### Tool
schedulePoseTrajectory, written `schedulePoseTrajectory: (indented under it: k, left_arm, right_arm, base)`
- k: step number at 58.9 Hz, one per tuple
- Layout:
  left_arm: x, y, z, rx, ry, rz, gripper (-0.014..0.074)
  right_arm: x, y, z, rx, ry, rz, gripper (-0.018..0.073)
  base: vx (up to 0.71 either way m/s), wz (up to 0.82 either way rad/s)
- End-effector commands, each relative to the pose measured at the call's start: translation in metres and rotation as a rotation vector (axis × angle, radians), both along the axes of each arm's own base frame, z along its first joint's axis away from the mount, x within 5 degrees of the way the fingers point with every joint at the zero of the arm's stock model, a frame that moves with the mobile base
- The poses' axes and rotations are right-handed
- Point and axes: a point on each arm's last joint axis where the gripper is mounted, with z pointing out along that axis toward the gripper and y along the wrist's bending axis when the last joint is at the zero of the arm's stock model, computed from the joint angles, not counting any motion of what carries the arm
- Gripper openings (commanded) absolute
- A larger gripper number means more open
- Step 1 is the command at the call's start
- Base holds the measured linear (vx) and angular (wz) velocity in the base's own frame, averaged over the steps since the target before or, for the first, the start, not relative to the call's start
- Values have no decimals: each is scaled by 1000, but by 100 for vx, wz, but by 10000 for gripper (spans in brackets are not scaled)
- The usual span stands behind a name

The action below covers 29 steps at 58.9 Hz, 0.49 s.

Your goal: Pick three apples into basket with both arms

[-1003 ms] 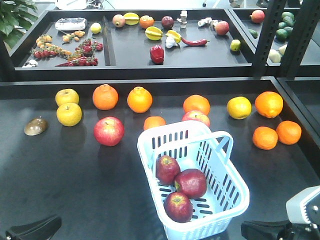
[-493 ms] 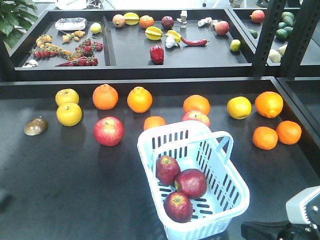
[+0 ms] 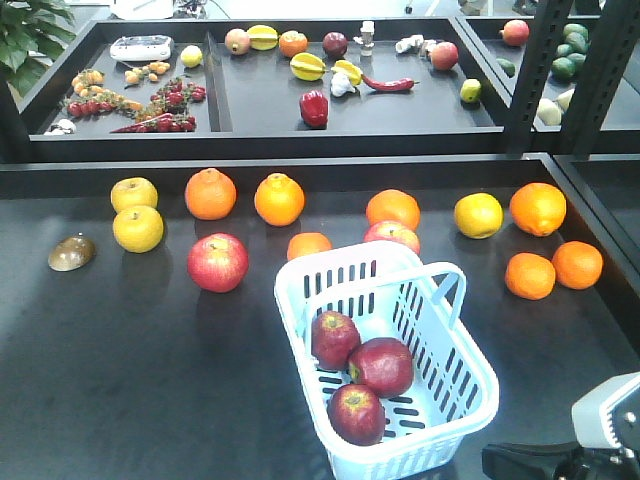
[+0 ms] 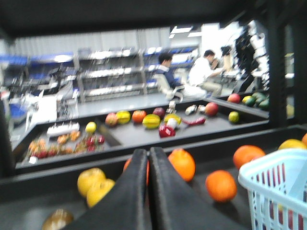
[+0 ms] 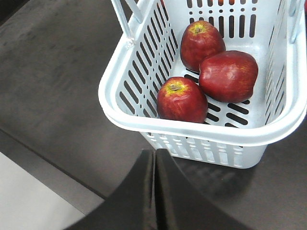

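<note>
Inside basket (image 3: 465, 385): three apples (image 3: 380, 366); no legible writing.

The basket (image 5: 144, 123) looks like smooth, pale blue-white plastic with a light gloss along the rim. The three apples (image 5: 225, 75) inside it have a dark red, waxy skin with soft highlights. The worktop (image 3: 130, 370) is a dark, matt surface with a slightly mottled look. The fingers (image 5: 165, 191) of the right gripper appear as black, matt material. The oranges (image 3: 211, 194) show a finely dimpled peel.
</note>
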Motion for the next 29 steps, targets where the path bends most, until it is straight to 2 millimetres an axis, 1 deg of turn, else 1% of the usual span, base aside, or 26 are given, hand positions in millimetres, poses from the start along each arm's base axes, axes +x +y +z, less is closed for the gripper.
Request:
schedulePoseTrajectory:
  k: [1,15,23,29]
  left_arm:
    - [-2,2,5,-50,-13,27,-6]
    - [-1,1,-9,-225,178,24,-6]
    - [-1,2,-10,-275,194,27,-6]
    - [-1,2,-7,-298,165,20,-6]
  right_arm:
    - [4,0,9,23,-33,-20,-5]
    - [4,0,9,23,-33,-20,-5]
    - [4,0,9,23,-33,-20,-5]
    - [4,0,9,23,-33,-20,-5]
  base:
    - [0,0]
    - [0,0]
    - [0,0]
    - [0,0]
